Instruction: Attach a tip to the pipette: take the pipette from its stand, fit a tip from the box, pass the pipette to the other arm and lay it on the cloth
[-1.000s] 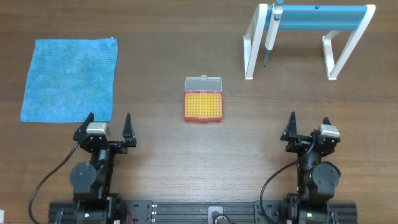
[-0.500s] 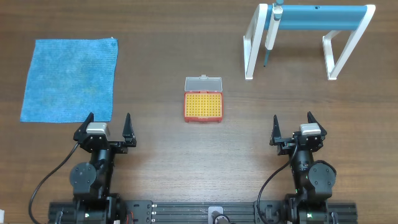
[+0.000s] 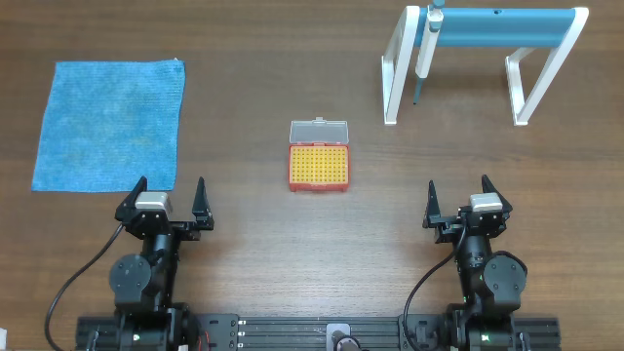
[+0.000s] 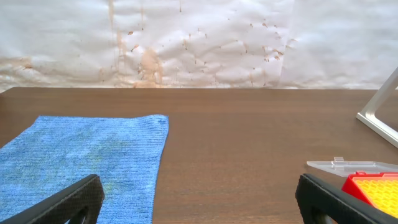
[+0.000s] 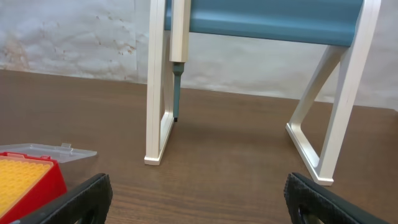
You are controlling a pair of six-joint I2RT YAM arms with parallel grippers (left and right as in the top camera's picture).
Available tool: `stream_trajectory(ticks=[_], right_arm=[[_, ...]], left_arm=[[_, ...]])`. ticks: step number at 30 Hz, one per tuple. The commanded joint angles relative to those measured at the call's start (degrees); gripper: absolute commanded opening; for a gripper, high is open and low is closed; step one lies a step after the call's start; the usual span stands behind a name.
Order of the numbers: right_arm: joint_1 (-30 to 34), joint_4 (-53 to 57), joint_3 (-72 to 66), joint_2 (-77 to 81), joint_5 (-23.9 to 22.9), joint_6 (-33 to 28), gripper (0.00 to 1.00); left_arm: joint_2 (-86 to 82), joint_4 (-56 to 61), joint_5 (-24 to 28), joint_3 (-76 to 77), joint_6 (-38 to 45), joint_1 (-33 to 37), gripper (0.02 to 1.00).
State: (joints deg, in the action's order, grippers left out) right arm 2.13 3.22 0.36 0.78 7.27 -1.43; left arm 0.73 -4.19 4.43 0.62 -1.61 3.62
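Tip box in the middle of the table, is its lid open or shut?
Open. The clear lid lies flipped back behind the red tip box, leaving the yellow tips uncovered.

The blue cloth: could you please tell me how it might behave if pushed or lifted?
The cloth lies flat and thin, so it is probably floppy and light. On the smooth wooden table it would likely bunch or slide if pushed.

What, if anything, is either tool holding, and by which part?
Nothing. The left tool and right tool are open; the pipette hangs on its stand.
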Motion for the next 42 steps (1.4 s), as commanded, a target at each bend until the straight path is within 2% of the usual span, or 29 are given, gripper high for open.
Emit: stream_trajectory(ticks=[1, 37, 42], right_arm=[[-0.2, 0.2, -0.1, -0.7, 1.4, -0.8, 0.897], [-0.2, 0.2, -0.1, -0.7, 1.4, -0.8, 0.899], [-0.3, -0.4, -0.1, 3.0, 1.4, -0.8, 0.897]], left_arm=[[-0.5, -0.1, -1.0, -0.3, -0.1, 0.3, 0.998], [-0.5, -0.1, -1.0, -0.3, -0.1, 0.3, 0.998], [-0.5, -0.1, -1.0, -0.3, -0.1, 0.3, 0.998]])
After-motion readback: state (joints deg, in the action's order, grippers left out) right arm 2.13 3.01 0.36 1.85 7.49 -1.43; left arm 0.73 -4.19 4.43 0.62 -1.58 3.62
